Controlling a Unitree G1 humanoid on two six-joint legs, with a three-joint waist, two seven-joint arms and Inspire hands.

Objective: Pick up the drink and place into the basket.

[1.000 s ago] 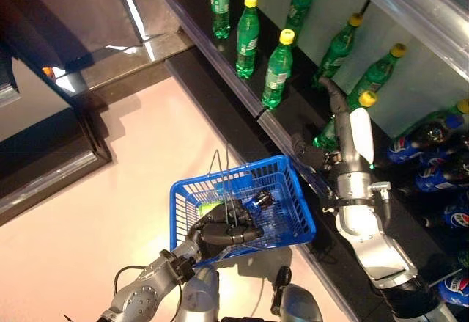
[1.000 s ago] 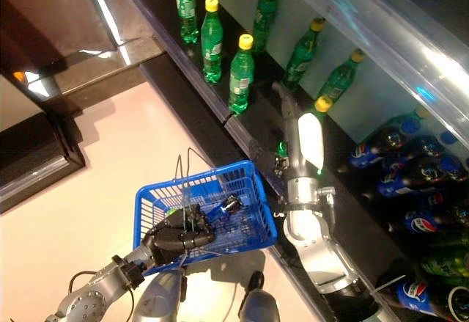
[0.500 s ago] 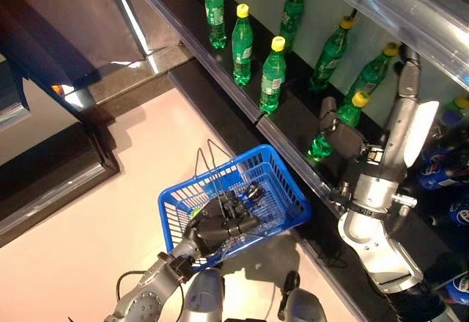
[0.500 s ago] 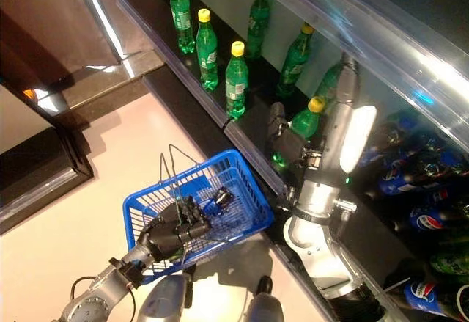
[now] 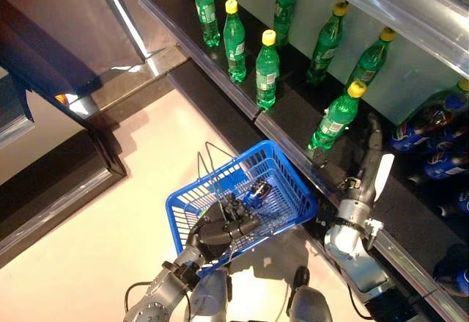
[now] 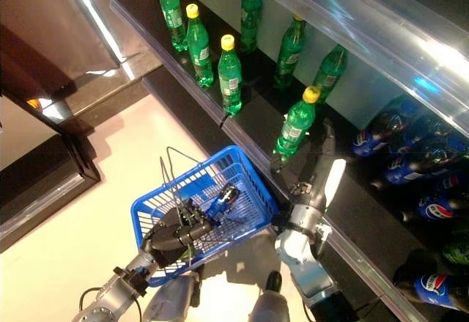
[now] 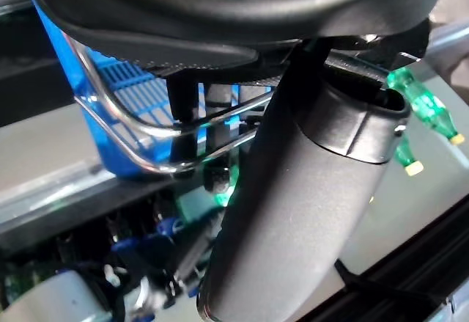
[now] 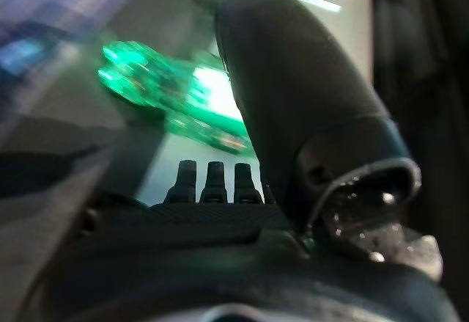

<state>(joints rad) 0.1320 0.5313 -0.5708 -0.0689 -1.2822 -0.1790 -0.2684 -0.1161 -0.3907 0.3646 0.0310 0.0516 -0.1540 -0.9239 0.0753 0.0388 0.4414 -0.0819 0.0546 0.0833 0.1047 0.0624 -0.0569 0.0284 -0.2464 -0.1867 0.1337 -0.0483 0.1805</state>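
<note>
Lower left of centre: the left hand [image 5: 220, 232] is curled round the wire handles [image 7: 146, 127] of the blue basket [image 5: 293, 190] and holds it above the pale floor [image 5: 110, 190]; the left wrist view shows the fingers hooked over the two chromed wires. Inside the basket lies a dark bottle with a blue label [image 5: 256, 190], and a patch of green shows beneath the hand; what that green thing is cannot be told.

Centre, running from upper left toward the lower right: a dark shelf [image 5: 183, 28] carries a row of green bottles with yellow caps [image 5: 267, 69], all upright, with more green bottles behind them against the pale back wall.

Right of centre: the nearest green bottle [image 5: 335, 118] stands tilted at the shelf's front edge, just above the basket's far corner. The right hand [image 5: 371, 133] reaches up beside it from the lower right. Its fingers appear extended past the bottle rather than wrapped on it, though the right wrist view shows only their tips and the thumb, with the green bottle beyond them and untouched.

Far right: dark bottles with blue labels [image 5: 432, 127] stand in rows.

Progress, as judged: one drink sits in the basket; the green bottle is not yet grasped, so grasp, lift and drop remain.
</note>
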